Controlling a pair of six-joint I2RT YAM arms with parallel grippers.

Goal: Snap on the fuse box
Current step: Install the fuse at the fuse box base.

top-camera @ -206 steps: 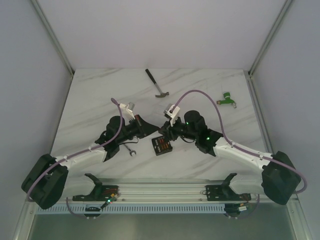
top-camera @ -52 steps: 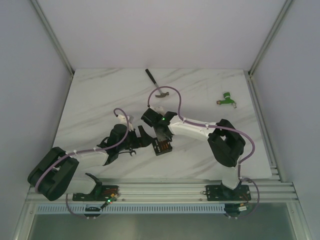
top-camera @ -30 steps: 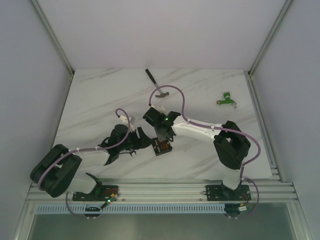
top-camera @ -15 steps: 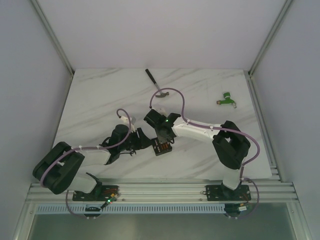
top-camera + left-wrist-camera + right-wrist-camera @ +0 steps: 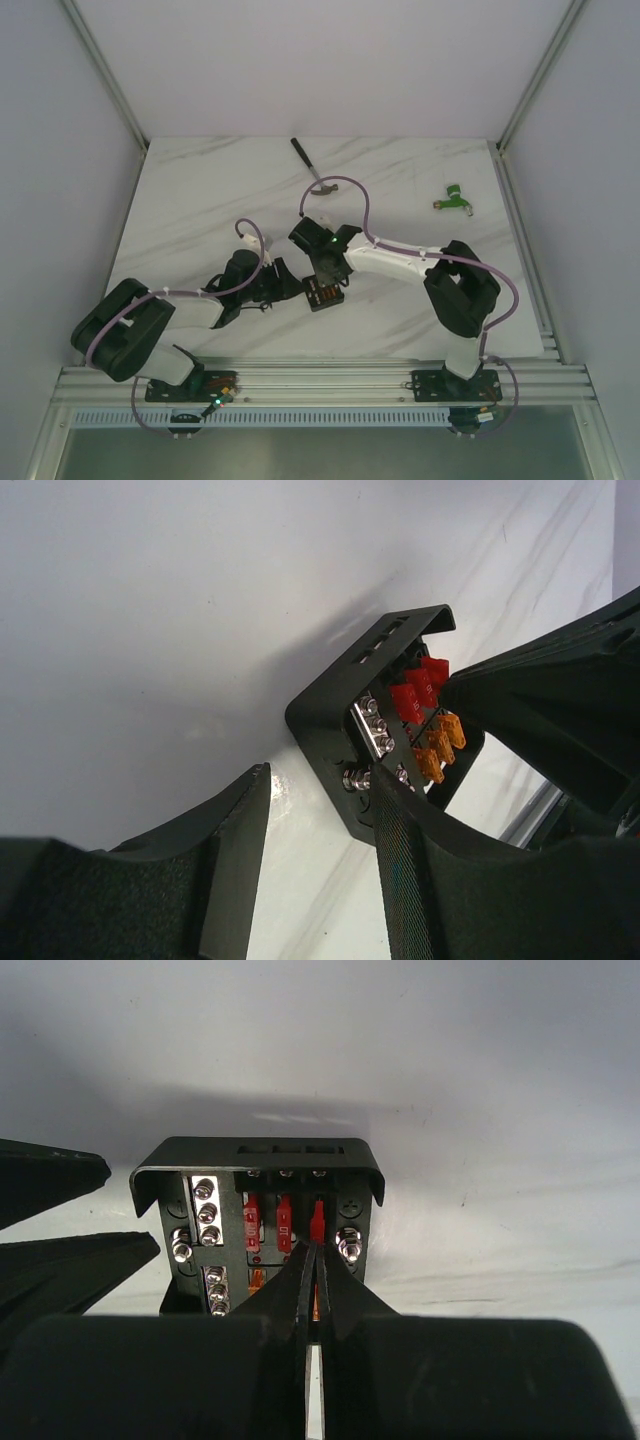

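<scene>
The fuse box [image 5: 258, 1152] sits by our spread left gripper [image 5: 320, 790]. Our right gripper [image 5: 313, 1250], pressed together, meets a red fuse [image 5: 318, 1216], which we likely push home next.

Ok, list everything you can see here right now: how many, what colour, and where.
fuse box: one, black, near centre of the table, between the two hands
red fuses: three, red, in a row in the fuse box's top
orange fuses: at least three, orange, beside the red row
hammer: one, dark handle, far centre of the table
connector piece: one, mostly green, far right of the table
table: one, white with grey marbling, under everything
left hand: one, black, open, at the fuse box's left corner
right hand: one, black, shut, tips at the rightmost red fuse
</scene>
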